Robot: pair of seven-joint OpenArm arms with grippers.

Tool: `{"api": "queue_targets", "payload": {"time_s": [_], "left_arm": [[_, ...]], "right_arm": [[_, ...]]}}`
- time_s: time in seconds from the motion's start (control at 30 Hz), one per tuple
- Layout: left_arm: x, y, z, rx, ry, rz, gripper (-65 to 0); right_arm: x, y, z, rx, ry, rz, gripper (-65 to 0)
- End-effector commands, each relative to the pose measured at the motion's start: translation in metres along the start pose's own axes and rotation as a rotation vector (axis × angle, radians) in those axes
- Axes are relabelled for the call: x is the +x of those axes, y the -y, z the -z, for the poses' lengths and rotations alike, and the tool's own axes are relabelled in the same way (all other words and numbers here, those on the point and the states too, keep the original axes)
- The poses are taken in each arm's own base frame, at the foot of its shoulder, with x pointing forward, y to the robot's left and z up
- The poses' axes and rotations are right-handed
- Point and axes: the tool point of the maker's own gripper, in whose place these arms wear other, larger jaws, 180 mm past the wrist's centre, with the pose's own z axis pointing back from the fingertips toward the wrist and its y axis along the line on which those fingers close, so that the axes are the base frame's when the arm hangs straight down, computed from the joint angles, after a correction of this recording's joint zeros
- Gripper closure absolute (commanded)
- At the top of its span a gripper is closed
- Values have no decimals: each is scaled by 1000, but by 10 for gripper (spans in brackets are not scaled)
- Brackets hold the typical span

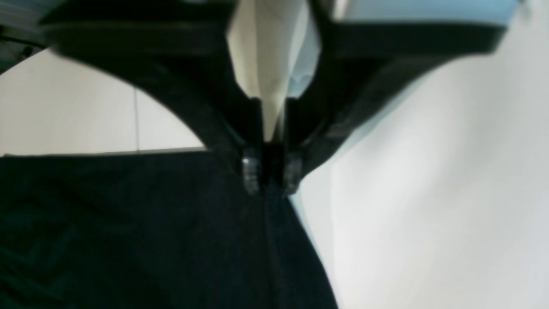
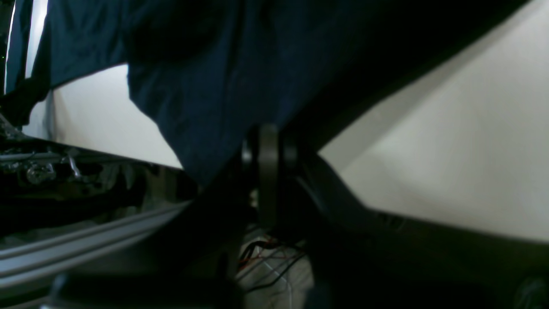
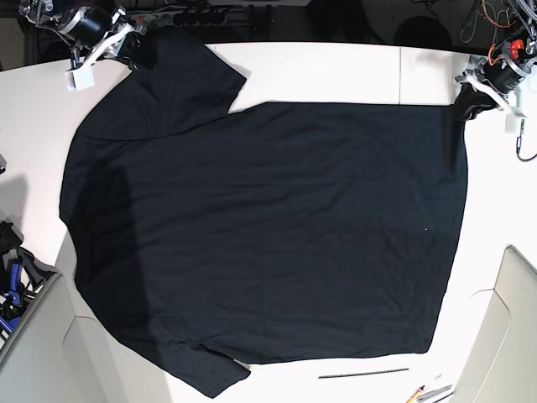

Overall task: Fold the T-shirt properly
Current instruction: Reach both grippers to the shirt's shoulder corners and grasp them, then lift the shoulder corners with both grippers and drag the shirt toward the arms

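2 hands (image 1: 268,176) (image 2: 268,150) pinching black T-shirt (image 3: 268,235) corners, white table (image 3: 336,67), dim room.

T-shirt (image 3: 268,227) lower sleeve in view, left gripper (image 1: 271,174) blurred

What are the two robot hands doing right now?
Left gripper: jaws shut, pinching the T-shirt at its edge.
Right gripper: jaws shut, pinching the T-shirt by its sleeve.

The white table (image 3: 336,71) carries the spread black T-shirt (image 3: 268,235).
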Motion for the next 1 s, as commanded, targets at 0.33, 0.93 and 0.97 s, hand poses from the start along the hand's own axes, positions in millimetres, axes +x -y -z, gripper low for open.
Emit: {"api": "queue_targets", "payload": {"time_s": [0.33,0.93,0.97], "left_arm": [[29,-8,-17,-15,99,-36,0],[98,-3,-21,-57,267,-44,0],[103,-3,-20,-56,275,-35,0]], "right_arm": [[27,-5,-20,17,59,-16,0],[106,-27,-41,60,249,-144,0],[114,-28,-40,56,263,-160,0]]}}
